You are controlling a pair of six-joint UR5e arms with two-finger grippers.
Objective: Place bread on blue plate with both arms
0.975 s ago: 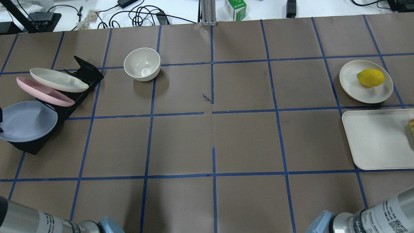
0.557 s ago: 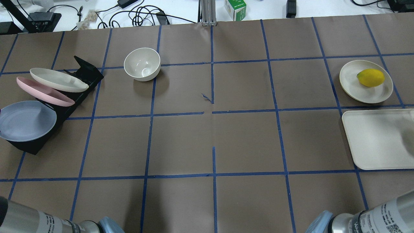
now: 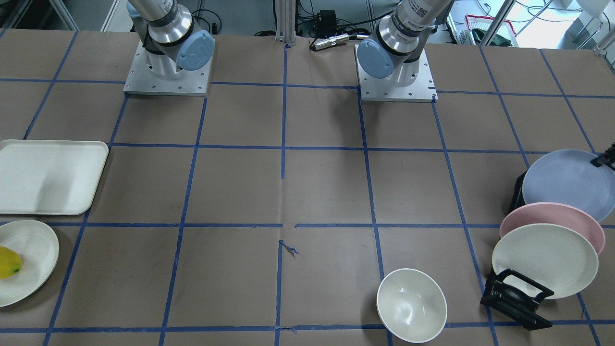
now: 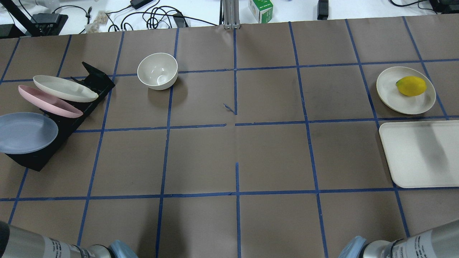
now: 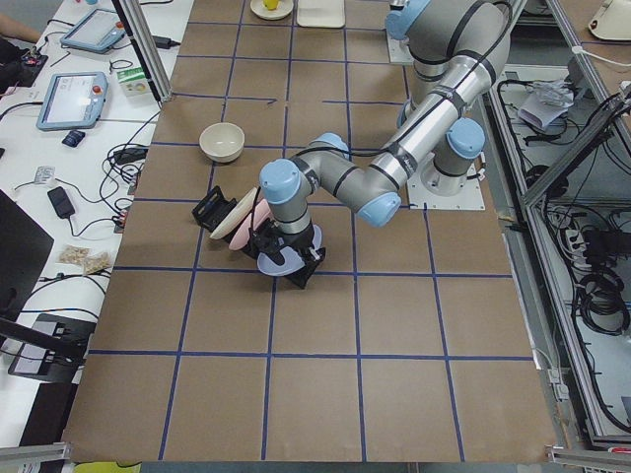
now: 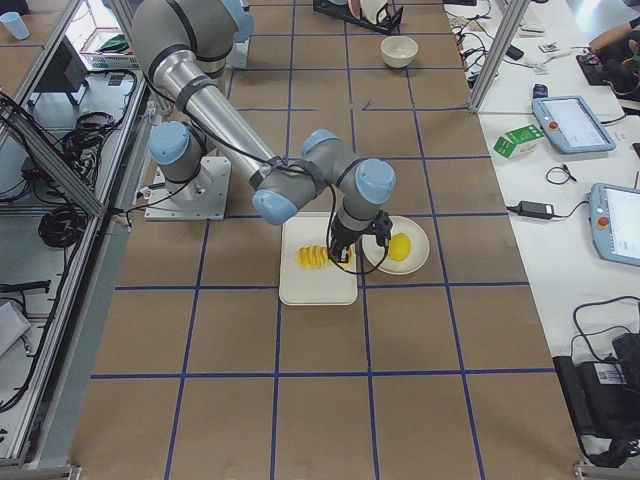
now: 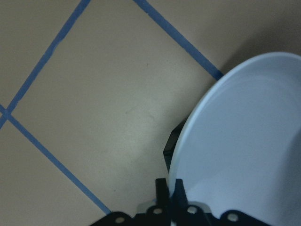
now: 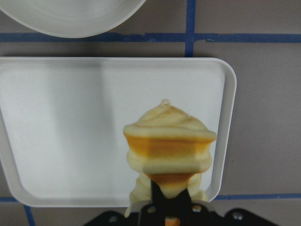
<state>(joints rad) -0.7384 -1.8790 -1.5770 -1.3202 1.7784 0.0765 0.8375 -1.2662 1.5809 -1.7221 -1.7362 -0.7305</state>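
The blue plate (image 4: 25,132) leans at the near end of the black rack (image 4: 86,96), tilted. My left gripper (image 7: 170,197) is shut on its rim, and the plate fills the right of the left wrist view (image 7: 244,150). The gripper's tip shows at the plate's edge in the front-facing view (image 3: 606,158). My right gripper (image 8: 167,197) is shut on one end of the bread (image 8: 167,150), an orange-yellow ridged loaf. It holds the bread over the white tray (image 8: 70,127). The bread also shows in the exterior right view (image 6: 315,258). It is out of the overhead view.
A pink plate (image 4: 50,102) and a cream plate (image 4: 64,89) stand in the rack behind the blue one. A white bowl (image 4: 157,71) sits at the back left. A lemon (image 4: 411,86) lies on a cream plate (image 4: 389,89) beyond the tray (image 4: 419,154).
The blue plate has shifted left in the overhead view. The bread end seen at the tray's right edge has left that view.
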